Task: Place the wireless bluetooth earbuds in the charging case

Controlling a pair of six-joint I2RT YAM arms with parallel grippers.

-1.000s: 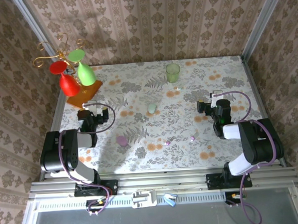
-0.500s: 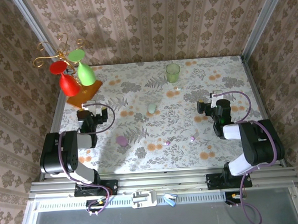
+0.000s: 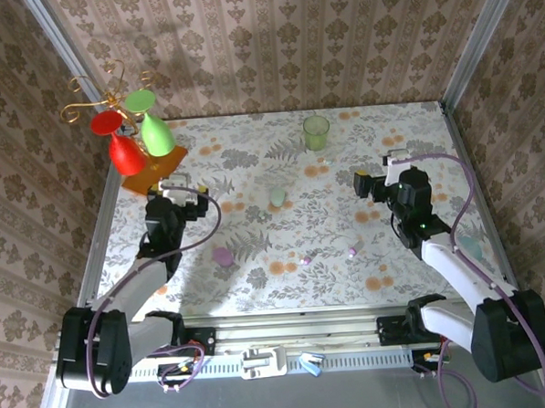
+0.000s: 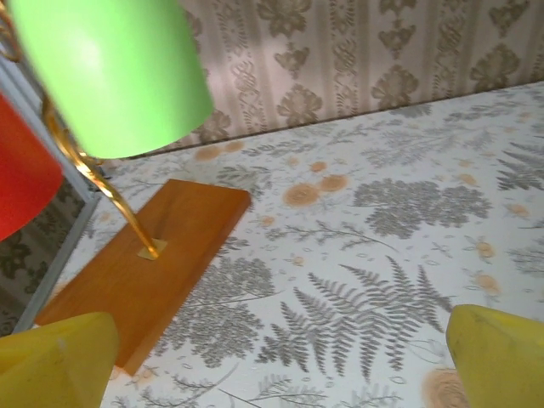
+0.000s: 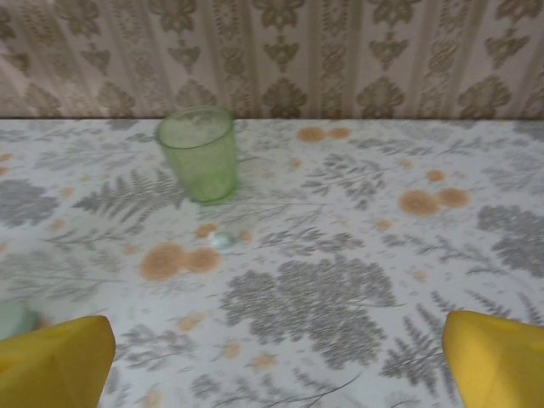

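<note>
Two tiny pinkish-purple earbuds (image 3: pixel 305 259) (image 3: pixel 352 252) lie apart on the patterned table, near its front middle. The pinkish-purple oval charging case (image 3: pixel 223 256) rests left of them. My left gripper (image 3: pixel 182 192) hovers behind and left of the case, facing the glass rack. Its yellow fingertips (image 4: pixel 51 357) stand wide apart with bare table between them, so the left gripper (image 4: pixel 276 361) is open. My right gripper (image 3: pixel 387 175) hangs behind and right of the earbuds. It (image 5: pixel 272 365) is open too, fingertips (image 5: pixel 497 357) wide with nothing between.
A wooden-based rack (image 3: pixel 154 167) (image 4: pixel 144 272) holds a red glass (image 3: pixel 124 152) and a green glass (image 3: pixel 157 132) at the back left. A green cup (image 3: pixel 316 131) (image 5: pixel 197 153) stands at the back. A pale green oval case (image 3: pixel 278 196) lies mid-table, and a small pale bead (image 5: pixel 221 240) lies near the cup.
Both arms have unfolded from their tucked pose and stretched out over the table. Their grippers sit a little farther back and stay open. The earbuds and case have not moved.
</note>
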